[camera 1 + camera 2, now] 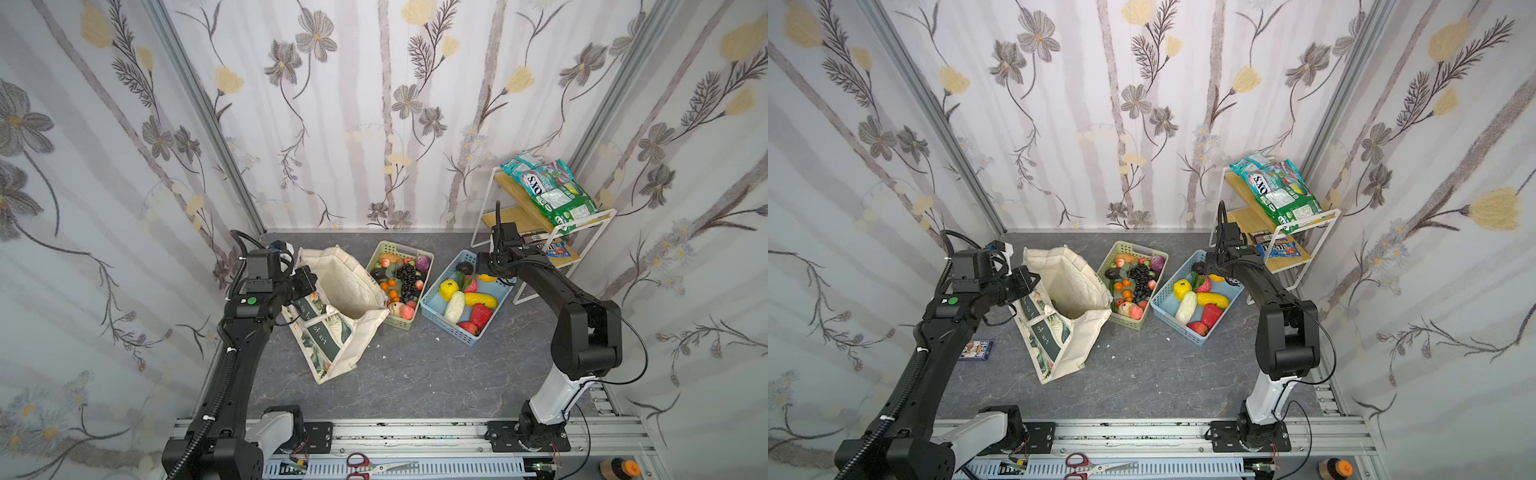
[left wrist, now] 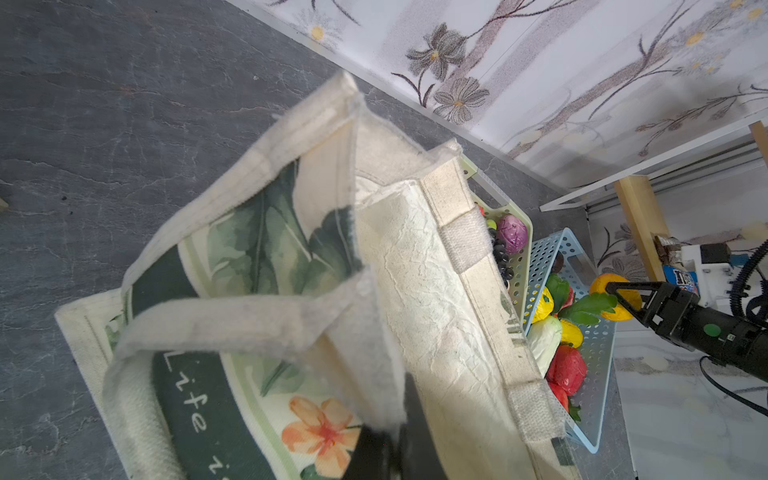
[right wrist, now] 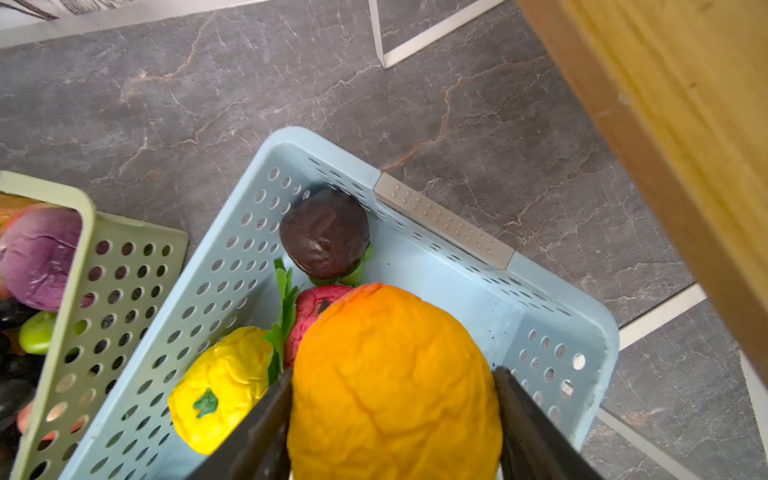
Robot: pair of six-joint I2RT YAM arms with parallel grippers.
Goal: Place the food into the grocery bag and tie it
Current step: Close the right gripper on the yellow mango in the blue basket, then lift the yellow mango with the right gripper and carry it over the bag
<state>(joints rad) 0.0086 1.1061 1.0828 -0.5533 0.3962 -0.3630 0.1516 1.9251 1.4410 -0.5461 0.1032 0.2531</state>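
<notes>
Your right gripper [image 3: 392,380] pinches the orange fruit [image 3: 386,353] above the blue basket [image 3: 232,253], left gripper [image 2: 376,442] clamps the grocery bag [image 2: 436,291]. Fruit looks light, squishy: grip its fat middle.

The right gripper [image 3: 392,374] has its two black fingers [image 3: 262,428] pressed to either side of a wrinkled orange fruit [image 3: 395,419], which it holds over the inside of a pale blue perforated basket [image 3: 232,232]. A dark brown round fruit [image 3: 324,232] sits in one corner of that basket, against the wall, near a grey grip strip [image 3: 442,220] on the rim. A red fruit [image 3: 309,309] with green leaves [image 3: 284,299] is half hidden behind the orange one. A yellow fruit [image 3: 220,386] lies near the long wall. Just beside the blue basket stands a green basket [image 3: 120,266] holding a purple cabbage [image 3: 39,257]. Both baskets rest on a grey marbled table [image 3: 291,83], near a white rack leg [image 3: 436,33] and a wooden shelf [image 3: 685,124].
</notes>
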